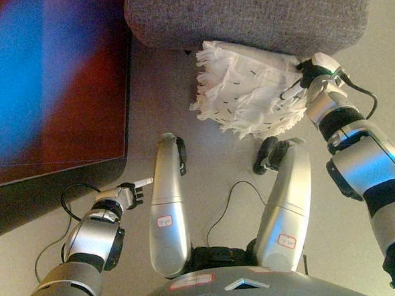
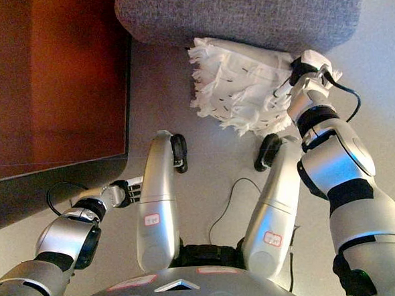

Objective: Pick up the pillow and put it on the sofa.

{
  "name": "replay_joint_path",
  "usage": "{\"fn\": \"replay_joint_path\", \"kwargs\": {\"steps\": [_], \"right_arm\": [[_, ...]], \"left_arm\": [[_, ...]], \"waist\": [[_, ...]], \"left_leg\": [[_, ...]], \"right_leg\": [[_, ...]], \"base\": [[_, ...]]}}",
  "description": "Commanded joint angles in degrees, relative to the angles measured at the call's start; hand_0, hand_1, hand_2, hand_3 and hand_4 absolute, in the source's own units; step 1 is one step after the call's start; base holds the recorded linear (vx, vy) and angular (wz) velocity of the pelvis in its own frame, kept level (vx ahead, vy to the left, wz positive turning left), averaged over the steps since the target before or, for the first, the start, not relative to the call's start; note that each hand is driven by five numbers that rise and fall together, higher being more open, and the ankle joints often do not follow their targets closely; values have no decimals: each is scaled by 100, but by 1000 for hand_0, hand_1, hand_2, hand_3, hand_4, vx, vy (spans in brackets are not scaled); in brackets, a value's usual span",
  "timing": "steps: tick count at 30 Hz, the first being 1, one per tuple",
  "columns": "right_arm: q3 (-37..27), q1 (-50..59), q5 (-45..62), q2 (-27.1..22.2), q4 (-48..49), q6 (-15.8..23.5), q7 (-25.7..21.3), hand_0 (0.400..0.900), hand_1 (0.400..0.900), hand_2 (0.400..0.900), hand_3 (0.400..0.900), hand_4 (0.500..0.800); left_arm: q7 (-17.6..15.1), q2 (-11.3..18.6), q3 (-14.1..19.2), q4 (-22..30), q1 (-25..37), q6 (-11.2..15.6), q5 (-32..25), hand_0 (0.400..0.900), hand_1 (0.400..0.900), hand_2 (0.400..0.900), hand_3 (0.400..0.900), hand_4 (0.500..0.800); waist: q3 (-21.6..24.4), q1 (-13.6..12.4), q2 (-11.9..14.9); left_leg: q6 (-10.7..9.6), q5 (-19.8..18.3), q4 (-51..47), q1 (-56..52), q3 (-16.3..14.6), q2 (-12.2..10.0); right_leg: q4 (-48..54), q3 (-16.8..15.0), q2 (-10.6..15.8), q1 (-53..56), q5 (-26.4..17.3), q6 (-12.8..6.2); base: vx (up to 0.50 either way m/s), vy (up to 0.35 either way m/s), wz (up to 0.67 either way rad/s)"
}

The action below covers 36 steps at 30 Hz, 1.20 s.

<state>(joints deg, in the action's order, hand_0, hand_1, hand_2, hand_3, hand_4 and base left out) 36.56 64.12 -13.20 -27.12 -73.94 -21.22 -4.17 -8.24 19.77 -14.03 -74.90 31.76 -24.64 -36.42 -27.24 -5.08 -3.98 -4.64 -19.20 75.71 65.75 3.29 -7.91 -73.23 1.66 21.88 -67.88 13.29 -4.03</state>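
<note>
The white fringed pillow [image 1: 248, 91] lies on the floor [image 1: 206, 174] against the sofa [image 1: 243, 14] base, right robot hand [image 1: 305, 74] at its right edge, fingers pressed into the fringe, grip undeterminable; left robot hand [image 1: 134, 190] well apart, fingers relaxed.

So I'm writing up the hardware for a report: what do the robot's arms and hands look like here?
Both arms are built of rounded silver-grey shells separated by black bands at the joints. The left hand is dark with a pale, whitish fingertip. The right hand is dark too, with white covers on its upper side. The arm shells show no clear markings.
</note>
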Motion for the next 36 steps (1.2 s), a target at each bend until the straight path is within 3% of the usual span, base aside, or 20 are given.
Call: {"fn": "replay_joint_path", "kwargs": {"steps": [1, 5, 9, 10, 11, 12, 15, 27, 36], "right_arm": [[108, 393, -132, -537, -266, -312, -157, 900, 900, 900, 900, 800], [168, 535, -92, -479, -352, -314, 23, 900, 900, 900, 900, 800], [270, 698, 16, -401, -385, -171, 532, 900, 900, 900, 900, 800], [299, 720, 100, -400, -390, -79, 637, 833, 833, 833, 833, 760], [313, 724, 181, -403, -388, 5, 708, 596, 596, 596, 596, 618], [320, 728, 336, -413, -364, 100, 821, 400, 400, 400, 400, 500], [348, 774, 519, -426, -268, 174, 959, 400, 400, 400, 400, 500], [228, 665, 509, -501, -212, 275, 798, 400, 400, 400, 400, 500], [236, 564, 503, -558, -102, 603, 804, 400, 400, 400, 400, 500]], "left_arm": [[-175, 209, -77, -368, -240, -146, -177, 900, 900, 900, 900, 800], [-325, 233, -20, -369, -257, -162, -231, 900, 900, 900, 900, 800], [-381, 346, 67, -379, -264, -232, -311, 900, 900, 900, 900, 800], [-372, 372, 68, -379, -265, -244, -317, 900, 900, 900, 900, 800], [-365, 374, 76, -377, -279, -234, -325, 900, 900, 900, 900, 800], [-340, 383, 94, -369, -314, -214, -318, 900, 900, 900, 900, 800], [-352, 375, 83, -339, -387, -152, -347, 900, 900, 900, 900, 800], [-436, 345, 129, -260, -743, 66, -472, 900, 900, 900, 900, 800], [-242, 298, 219, -271, -1000, 357, -319, 900, 900, 900, 900, 800]], "waist": [[62, -149, -205], [88, -207, -219], [76, -286, -242], [74, -296, -237], [70, -304, -235], [61, -317, -234], [56, -339, -219], [-4, -366, -232], [16, -374, -185]], "left_leg": [[158, -243, 78, -126, 145, -151], [169, -267, 276, 54, 169, -139], [161, -305, 492, 265, 192, -131], [159, -312, 531, 303, 194, -137], [159, -320, 563, 328, 198, -136], [160, -328, 614, 362, 205, -130], [154, -326, 693, 437, 236, -136], [112, -251, 748, 333, 259, -240], [78, -76, 239, -138, 212, -385]], "right_leg": [[-359, -260, 93, 295, 667, 95], [-571, -276, 123, 120, 726, 110], [-853, -313, 151, -83, 826, 124], [-909, -316, 157, -126, 839, 124], [-937, -318, 161, -151, 846, 126], [-989, -326, 163, -186, 857, 129], [-1079, -340, 165, -271, 862, 125], [-1239, -299, 241, -173, 878, 91], [-736, -112, 214, 296, 749, 83]], "base": [[24, -10, 6], [31, -22, 9], [17, -14, 5], [11, -30, 4], [17, -32, 4], [19, -33, 3], [6, -11, 1], [24, -17, 0], [5, -4, -4]]}}
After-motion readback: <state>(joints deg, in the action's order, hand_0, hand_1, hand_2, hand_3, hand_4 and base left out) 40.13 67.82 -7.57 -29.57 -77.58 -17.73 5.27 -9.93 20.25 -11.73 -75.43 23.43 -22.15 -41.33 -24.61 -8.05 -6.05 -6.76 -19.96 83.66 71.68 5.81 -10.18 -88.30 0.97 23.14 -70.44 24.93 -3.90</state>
